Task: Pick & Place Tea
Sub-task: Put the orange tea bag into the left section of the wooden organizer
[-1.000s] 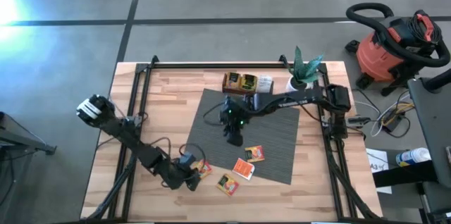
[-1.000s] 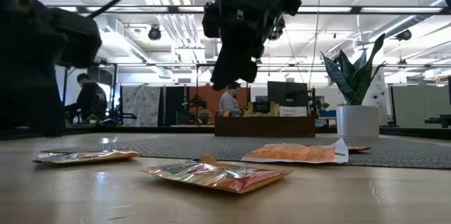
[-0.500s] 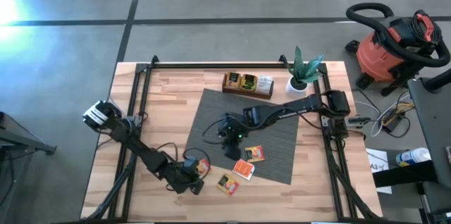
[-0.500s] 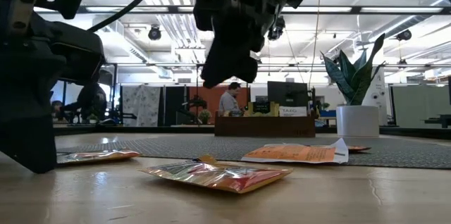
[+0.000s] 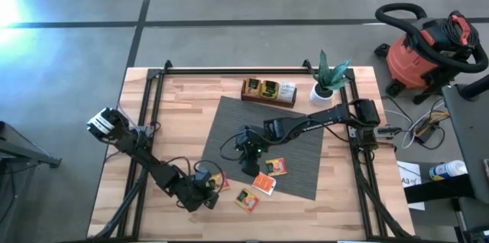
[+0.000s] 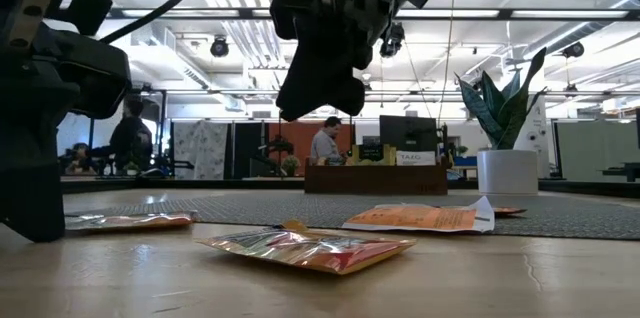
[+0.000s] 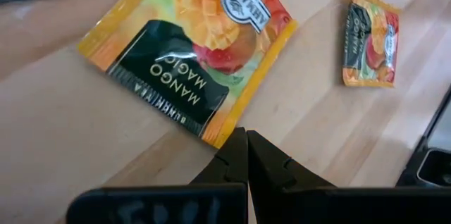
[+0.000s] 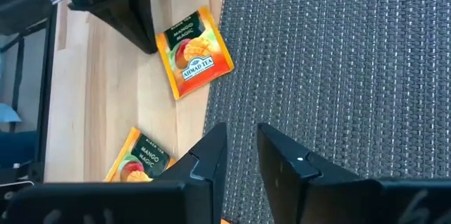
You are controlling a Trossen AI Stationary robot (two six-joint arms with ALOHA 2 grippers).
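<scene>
A wooden table [image 5: 183, 113] carries a grey ribbed mat [image 5: 298, 147] set askew at its middle. Two sachets [image 5: 276, 166] lie on the mat's near part; two more [image 5: 246, 199] lie on bare wood just beside its near-left edge. A dark tray [image 5: 269, 90] and a potted plant [image 5: 327, 82] stand along the far edge

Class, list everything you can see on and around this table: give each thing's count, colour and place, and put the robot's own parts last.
tea sachets: four loose, orange-yellow; two on the mat's near edge, two on bare wood beside it
mat: one, grey ribbed, table centre
tray: one, dark brown, far edge
potted plant: one, green in white pot, far right
vacuum: one, red, on floor
left gripper: shut, beside a wood sachet
right gripper: mostly shut, empty, above mat
</scene>
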